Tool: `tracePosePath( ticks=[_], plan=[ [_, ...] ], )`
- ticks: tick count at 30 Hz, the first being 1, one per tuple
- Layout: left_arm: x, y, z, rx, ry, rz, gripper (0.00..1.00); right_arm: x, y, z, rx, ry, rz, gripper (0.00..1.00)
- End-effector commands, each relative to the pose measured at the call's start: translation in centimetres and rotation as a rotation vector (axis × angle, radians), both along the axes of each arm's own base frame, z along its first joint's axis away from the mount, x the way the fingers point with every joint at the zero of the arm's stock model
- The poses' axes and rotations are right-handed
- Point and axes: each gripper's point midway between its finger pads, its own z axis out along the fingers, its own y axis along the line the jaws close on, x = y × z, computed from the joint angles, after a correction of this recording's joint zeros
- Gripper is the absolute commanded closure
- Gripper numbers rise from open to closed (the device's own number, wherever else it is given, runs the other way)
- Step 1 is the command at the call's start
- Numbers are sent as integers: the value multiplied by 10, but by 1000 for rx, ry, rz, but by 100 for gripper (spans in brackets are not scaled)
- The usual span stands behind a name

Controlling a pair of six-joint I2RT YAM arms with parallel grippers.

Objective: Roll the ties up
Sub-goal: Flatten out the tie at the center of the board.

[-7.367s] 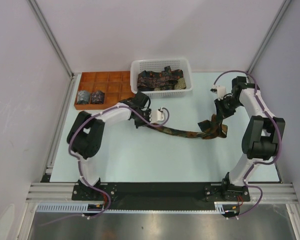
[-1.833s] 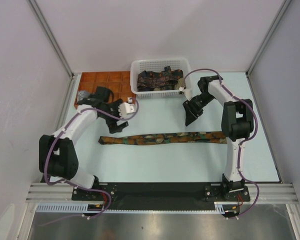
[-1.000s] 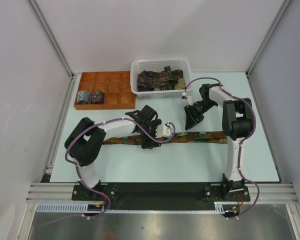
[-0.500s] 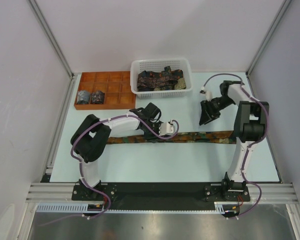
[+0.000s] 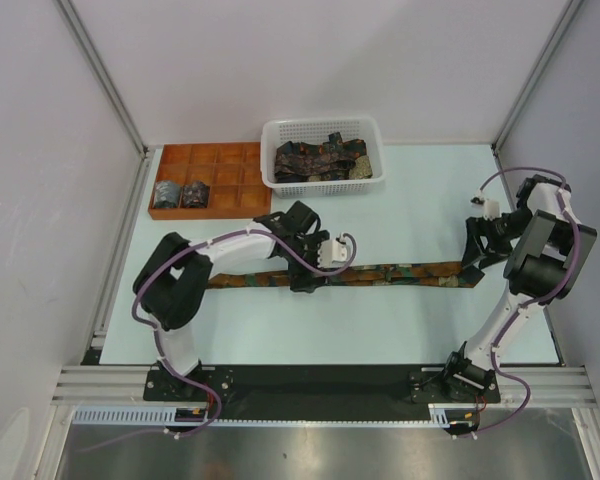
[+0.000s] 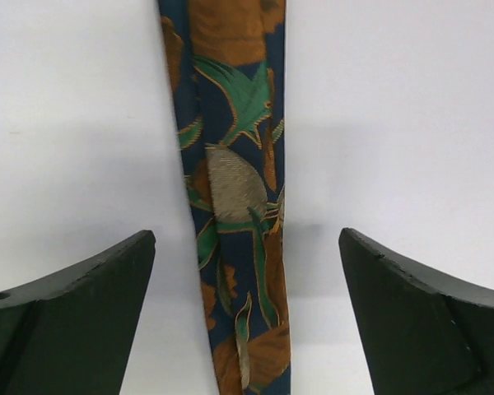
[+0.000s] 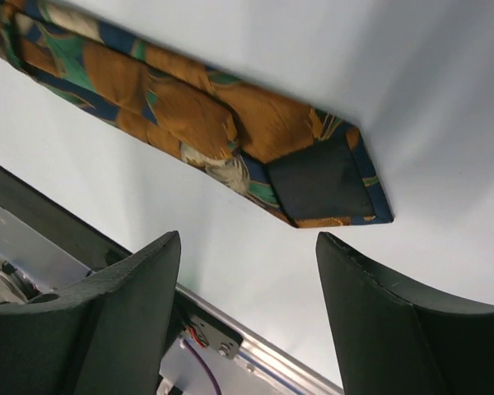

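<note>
**Tie** (image 5: 380, 273): lies flat and straight across the middle of the table (image 5: 410, 330), parallel to its near edge.

**Left gripper** (image 6: 247, 239): jaws apart, straddling the tie at mid-length, nothing clamped.

**Right gripper** (image 7: 249, 239): jaws apart and empty, above the tie's right end, where a dark patch shows at the tip.

**Judgement:** the roll should start at one end. Pinch that tip squarely and keep the edges aligned while turning, with the other gripper pinning the strip.

**Room:** bare table on the near side and at right. The basket (image 5: 325, 128) and tray (image 5: 205, 150) stand along the far edge, well apart from the tie.
</note>
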Motion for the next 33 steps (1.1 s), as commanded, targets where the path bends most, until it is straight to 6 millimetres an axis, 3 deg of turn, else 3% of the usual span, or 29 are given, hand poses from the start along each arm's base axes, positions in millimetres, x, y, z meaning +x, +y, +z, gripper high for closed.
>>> tracePosePath(
  ticks=[1,6,9,10,13,19,20,25,28,29,33],
  plan=[
    [19,-11,72,-198,-102,67,0,-17,-7,-14,-55,70,47,27],
    [54,17,140,-337,-227,251,1,-5,-22,-35,-135,58,28,25],
    [68,39,168,-383,-249,371,0,2,-34,-44,-201,48,7,25],
    [68,45,184,-406,-268,398,0,6,-36,-42,-215,36,-1,25],
    [67,63,206,-445,-286,473,1,13,-40,-34,-199,2,-33,24],
    [71,86,227,-514,-413,629,0,10,-32,-44,-166,42,-21,26],
    [67,90,236,-541,-433,643,1,10,-25,-48,-170,44,-12,27],
    [72,103,238,-570,-415,775,0,14,-2,-58,-184,39,14,35],
    [81,118,237,-587,-344,890,1,18,3,-60,-202,34,18,49],
    [86,130,236,-587,-331,942,1,20,2,-59,-211,32,17,61],
    [89,145,231,-595,-237,1005,0,26,-9,-50,-238,12,6,86]
  ],
)
